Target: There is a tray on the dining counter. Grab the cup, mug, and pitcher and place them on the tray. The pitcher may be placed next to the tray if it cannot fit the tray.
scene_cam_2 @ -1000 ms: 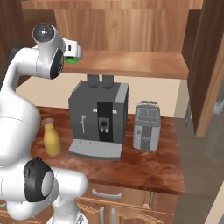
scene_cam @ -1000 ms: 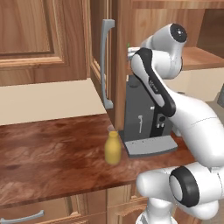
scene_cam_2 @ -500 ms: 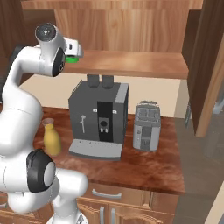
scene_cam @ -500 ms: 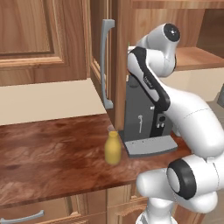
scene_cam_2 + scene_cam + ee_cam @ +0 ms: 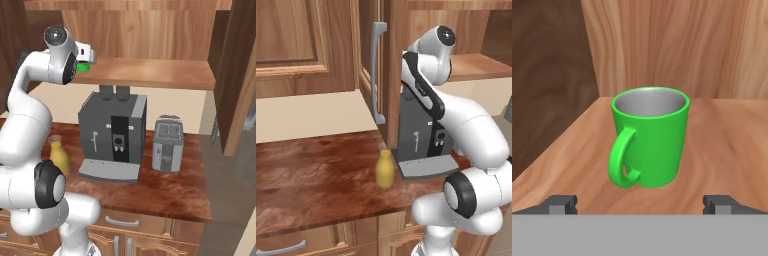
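Observation:
A bright green mug [image 5: 651,137] with a pale grey inside stands upright on a wooden cabinet shelf [image 5: 722,145], its loop handle turned toward the lower left of the hand view. My gripper [image 5: 642,202] is open just in front of the mug, one fingertip on each side and apart from it. In the right base view a patch of the mug [image 5: 82,68] shows beside the hand. The mustard-yellow pitcher [image 5: 385,169] [image 5: 59,156] stands on the counter below, left of the coffee machine. The tray, the cup and the dining counter are out of view.
A grey coffee machine [image 5: 114,135] [image 5: 418,140] and a toaster [image 5: 167,144] stand on the wood counter [image 5: 316,180] under the shelf [image 5: 150,72]. An open cabinet door with a grey handle [image 5: 377,70] hangs left of the arm. Another open door [image 5: 235,75] is at the right.
The arm's upper part has shifted slightly toward the shelf. The gripper has stayed open, and the mug and the pitcher have not moved.

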Motion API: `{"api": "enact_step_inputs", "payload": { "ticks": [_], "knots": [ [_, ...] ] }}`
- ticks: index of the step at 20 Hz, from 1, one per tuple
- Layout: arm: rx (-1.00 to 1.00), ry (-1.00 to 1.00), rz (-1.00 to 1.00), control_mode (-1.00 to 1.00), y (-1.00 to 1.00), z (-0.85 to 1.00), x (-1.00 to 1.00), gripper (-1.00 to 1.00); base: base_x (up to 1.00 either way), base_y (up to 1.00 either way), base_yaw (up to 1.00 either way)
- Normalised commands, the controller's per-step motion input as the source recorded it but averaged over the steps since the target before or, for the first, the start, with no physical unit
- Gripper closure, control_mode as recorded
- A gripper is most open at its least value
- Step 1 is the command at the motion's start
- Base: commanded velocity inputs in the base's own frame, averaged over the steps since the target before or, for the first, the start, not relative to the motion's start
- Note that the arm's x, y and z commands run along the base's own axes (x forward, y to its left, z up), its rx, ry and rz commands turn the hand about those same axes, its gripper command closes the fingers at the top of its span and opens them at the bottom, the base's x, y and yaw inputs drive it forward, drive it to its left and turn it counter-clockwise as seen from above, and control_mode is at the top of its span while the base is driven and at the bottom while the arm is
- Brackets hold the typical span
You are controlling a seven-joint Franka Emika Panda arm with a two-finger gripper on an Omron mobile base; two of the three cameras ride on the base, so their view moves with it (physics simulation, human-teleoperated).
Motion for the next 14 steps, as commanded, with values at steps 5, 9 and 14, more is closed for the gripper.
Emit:
{"api": "enact_step_inputs", "payload": {
  "ticks": [5,9,14],
  "knots": [
    [0.00,0.00,0.00,-1.00,0.07,0.00,0.22,-1.00,0.00,0.00,0.00],
    [0.00,0.00,0.00,-1.00,0.07,0.00,0.21,-1.00,0.00,0.00,0.00],
    [0.00,0.00,0.00,-1.00,0.09,0.00,0.21,-1.00,0.00,0.00,0.00]
  ]
}}
